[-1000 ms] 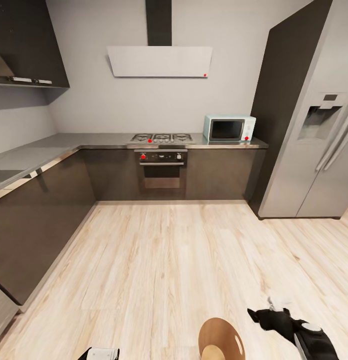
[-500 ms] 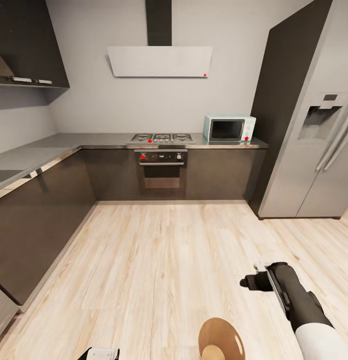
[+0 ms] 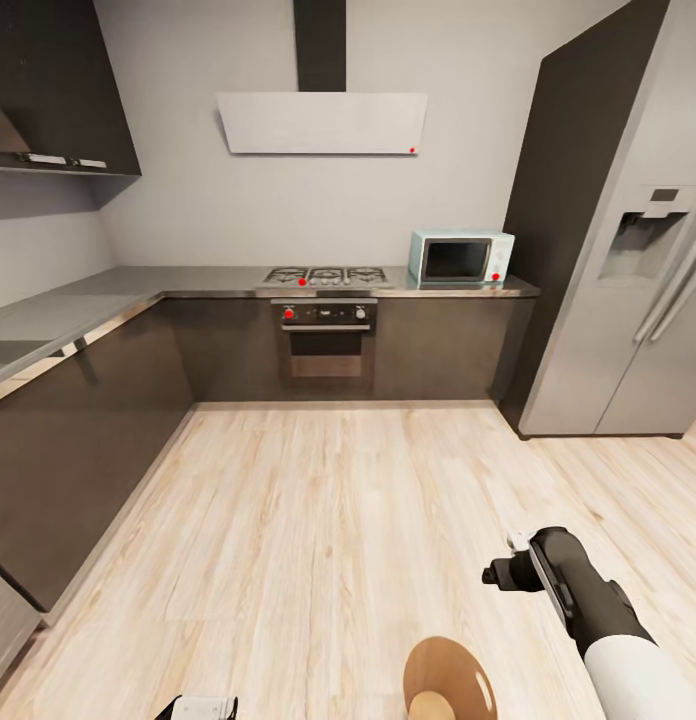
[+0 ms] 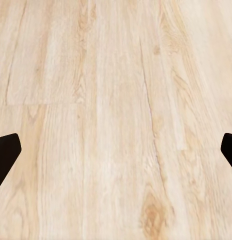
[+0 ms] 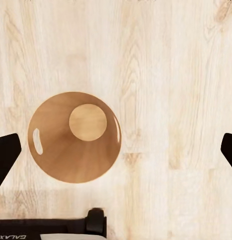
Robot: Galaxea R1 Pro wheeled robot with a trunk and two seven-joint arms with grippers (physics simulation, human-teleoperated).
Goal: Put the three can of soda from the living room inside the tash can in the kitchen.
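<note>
I am in the kitchen, and no soda can is in view. The trash can (image 3: pixel 435 668) stands on the wood floor at the bottom of the head view, seen from above with its tan-brown inside showing. In the right wrist view the trash can (image 5: pixel 56 160) lies below the camera, and only its bare bottom shows inside. My right gripper (image 3: pixel 500 574) hangs to the right of the bin and a little beyond it. Its dark fingers (image 5: pixel 6 155) stand wide apart, open and holding nothing. My left gripper (image 4: pixel 116 155) is open over bare floor.
Dark grey cabinets (image 3: pixel 78 450) run along the left and the back wall, with an oven (image 3: pixel 324 340) and hob (image 3: pixel 326 274). A small microwave (image 3: pixel 460 258) sits on the counter. The tall steel fridge (image 3: pixel 628 300) stands at the right. Wood floor (image 3: pixel 318 520) lies between.
My right arm has lifted and swung forward from beside the bin, and over the last half second it stayed almost still. The head camera has shifted slightly, but the bin shows in almost the same place.
</note>
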